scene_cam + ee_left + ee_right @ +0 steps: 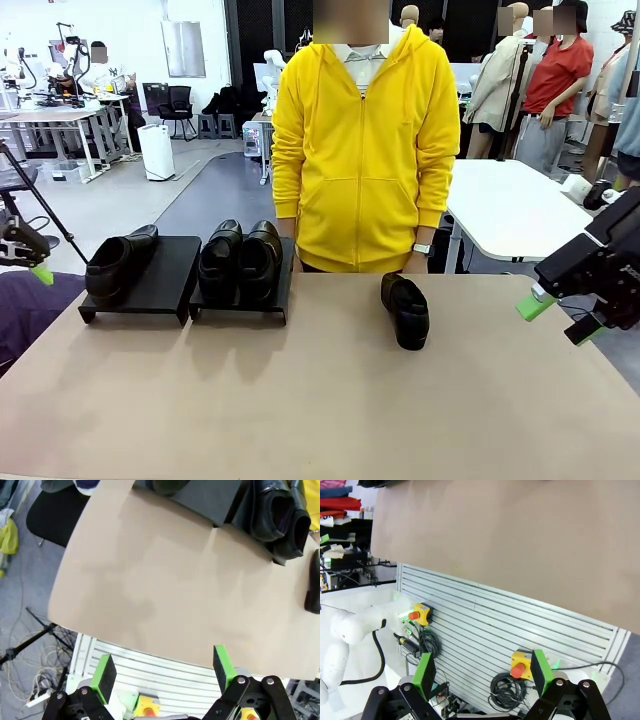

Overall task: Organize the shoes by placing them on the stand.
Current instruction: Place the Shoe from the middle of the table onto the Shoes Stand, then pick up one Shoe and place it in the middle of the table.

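The low black stand has two sections. One glossy black shoe (118, 262) lies on its left section (165, 275). A pair of shoes (240, 262) fills the right section (240, 308). Another shoe (406, 312) lies loose on the tan table, right of centre, in front of the person. My left gripper (40, 270) hangs open at the table's left edge, clear of the stand. My right gripper (558, 318) hovers open past the right edge. In the left wrist view the open fingers (104, 677) frame the table, with the stand (210, 497), the pair (280, 515) and the loose shoe (314, 582) beyond.
A person in a yellow hoodie (362, 150) stands at the far side, close to the table. A white table (515, 205) stands behind on the right. In the right wrist view the open gripper (482, 672) looks past the table edge (520, 540) at a slatted frame with stop buttons (519, 667).
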